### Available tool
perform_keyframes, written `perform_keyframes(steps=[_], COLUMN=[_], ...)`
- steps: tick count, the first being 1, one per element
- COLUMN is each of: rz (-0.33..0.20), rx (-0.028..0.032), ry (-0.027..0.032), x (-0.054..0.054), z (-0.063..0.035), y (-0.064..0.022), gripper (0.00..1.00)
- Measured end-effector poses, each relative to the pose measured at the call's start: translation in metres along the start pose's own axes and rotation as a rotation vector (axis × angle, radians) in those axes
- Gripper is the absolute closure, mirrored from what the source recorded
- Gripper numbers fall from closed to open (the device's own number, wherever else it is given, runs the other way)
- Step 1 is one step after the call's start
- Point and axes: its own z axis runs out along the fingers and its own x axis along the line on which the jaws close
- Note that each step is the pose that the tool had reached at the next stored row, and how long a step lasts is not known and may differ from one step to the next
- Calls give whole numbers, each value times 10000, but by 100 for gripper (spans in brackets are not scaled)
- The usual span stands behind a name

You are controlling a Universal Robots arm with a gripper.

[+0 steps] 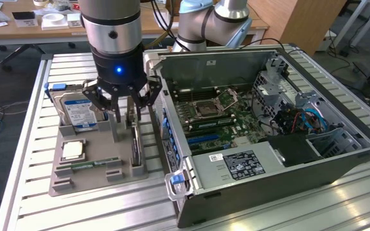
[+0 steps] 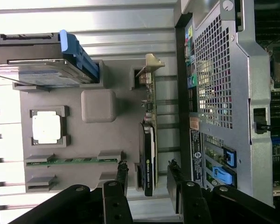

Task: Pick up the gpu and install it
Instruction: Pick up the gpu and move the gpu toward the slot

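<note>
The gpu stands on its long edge in a slot of the grey holder tray, its silvery bracket at the end away from my fingers. In the exterior view the gpu sits at the tray's side nearest the computer case. My gripper hangs straight down over it. My gripper is open: one finger sits on each side of the card's dark end, with a gap on both sides and no contact visible.
The tray also holds a hard drive on edge, a processor and a memory stick. The open computer case with its motherboard lies close by at the exterior view's right, on the slatted metal table.
</note>
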Motion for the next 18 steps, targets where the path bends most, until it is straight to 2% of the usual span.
perform_keyframes(steps=[4, 18], rz=[0, 0], rx=[4, 5], ry=[1, 1], x=[1, 2], z=[50, 79], y=[-2, -3], gripper=[53, 53])
